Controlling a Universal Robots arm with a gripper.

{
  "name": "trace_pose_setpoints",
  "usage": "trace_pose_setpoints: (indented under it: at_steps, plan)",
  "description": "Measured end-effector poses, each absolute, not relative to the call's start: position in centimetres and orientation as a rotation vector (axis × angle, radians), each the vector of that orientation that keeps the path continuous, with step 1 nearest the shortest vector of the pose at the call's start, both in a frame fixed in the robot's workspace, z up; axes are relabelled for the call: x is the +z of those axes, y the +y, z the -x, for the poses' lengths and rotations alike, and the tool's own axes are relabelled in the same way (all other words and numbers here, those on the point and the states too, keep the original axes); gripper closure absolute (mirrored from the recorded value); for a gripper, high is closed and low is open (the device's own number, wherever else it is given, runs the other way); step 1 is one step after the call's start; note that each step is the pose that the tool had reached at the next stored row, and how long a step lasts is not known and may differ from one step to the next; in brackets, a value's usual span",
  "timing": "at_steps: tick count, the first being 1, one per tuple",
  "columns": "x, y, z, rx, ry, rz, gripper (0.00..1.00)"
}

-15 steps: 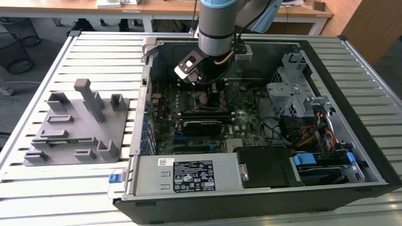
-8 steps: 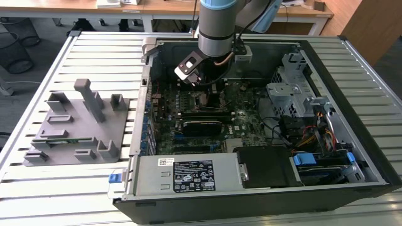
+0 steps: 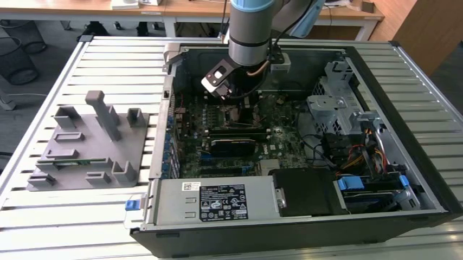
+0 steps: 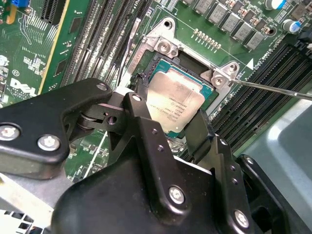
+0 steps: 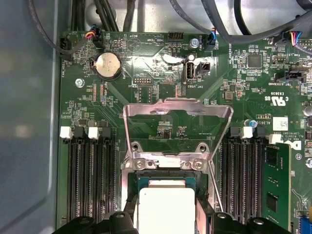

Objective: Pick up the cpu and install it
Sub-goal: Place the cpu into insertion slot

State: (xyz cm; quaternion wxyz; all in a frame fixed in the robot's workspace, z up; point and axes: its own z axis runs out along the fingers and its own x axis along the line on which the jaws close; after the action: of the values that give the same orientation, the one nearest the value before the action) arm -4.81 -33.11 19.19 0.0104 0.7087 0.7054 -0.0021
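Note:
The cpu (image 4: 176, 100), a small square chip with a silver-grey top, lies level within the socket frame (image 4: 168, 48) on the green motherboard. My gripper (image 4: 168, 113) reaches down over it, one black finger (image 4: 141, 114) against each of two opposite edges, shut on the chip. In the first wrist view the cpu (image 5: 165, 209) sits between the fingertips of the gripper (image 5: 166, 223), below the raised metal load plate (image 5: 178, 108). In the exterior view the gripper (image 3: 230, 102) hangs inside the open computer case (image 3: 405, 162), over the board's far part.
A thin metal lever (image 4: 273, 88) sticks out beside the socket. Memory slots (image 5: 90, 180) flank it, with a green memory stick (image 5: 275, 185) in one. A grey fixture block (image 3: 87, 143) stands on the slatted table (image 3: 108, 54) at the exterior view's left. A drive cage (image 3: 340, 103) and cables crowd the case's right side.

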Motion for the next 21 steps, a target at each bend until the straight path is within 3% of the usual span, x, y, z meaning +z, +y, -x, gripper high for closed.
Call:
trace_pose_setpoints:
  at_steps: [21]
  plan:
    - [19.00, -33.47, 4.79, -0.005, 2.196, -2.219, 0.46]
